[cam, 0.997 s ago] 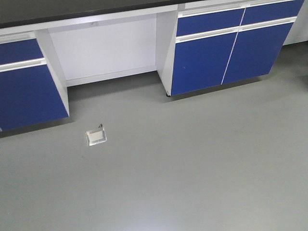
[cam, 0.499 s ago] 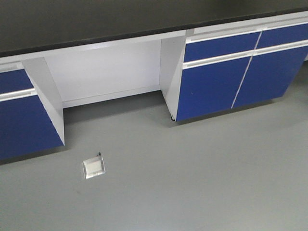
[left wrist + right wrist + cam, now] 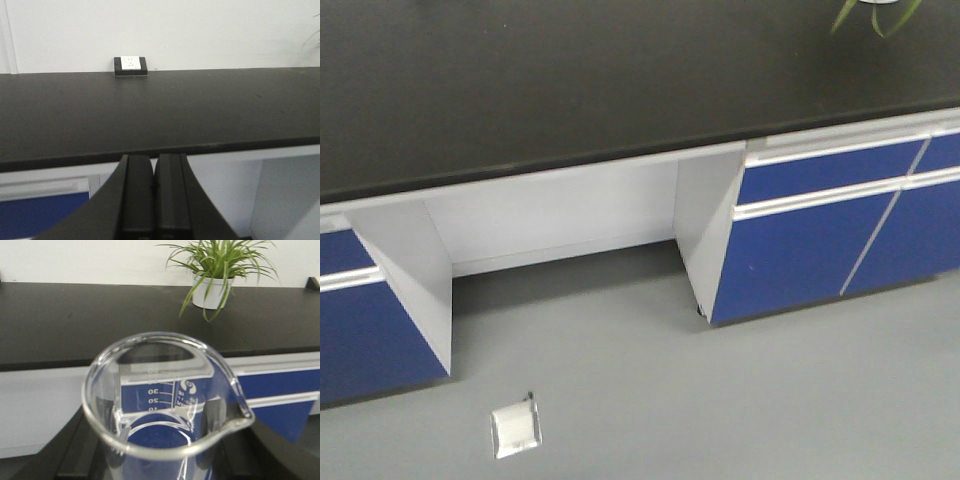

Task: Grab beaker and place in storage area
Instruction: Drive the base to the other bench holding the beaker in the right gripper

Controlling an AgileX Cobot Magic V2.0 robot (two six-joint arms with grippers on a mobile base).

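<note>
The right gripper (image 3: 167, 460) is pinching the small clear glass beaker with white markings (image 3: 165, 395) between its black jaws and is holding it upright, the spout pointing to the right. The beaker is hanging in front of the wide matte black benchtop (image 3: 65, 320), not resting on it. The jaws of the left gripper (image 3: 154, 200) are pressing together, and it is facing the small black box with a white face (image 3: 130, 65) at the benchtop's far edge.

— Glassware first: how many?
— Just one beaker (image 3: 165, 390). One potted plant (image 3: 212, 287) as well.
— Anything on the surface (image 3: 160, 110)?
— One small box (image 3: 130, 65), on one black surface.
— And lower down?
— Two blue cupboards (image 3: 360, 330) (image 3: 820, 250), and one metal plate (image 3: 515, 431) on the floor (image 3: 720, 400).
</note>
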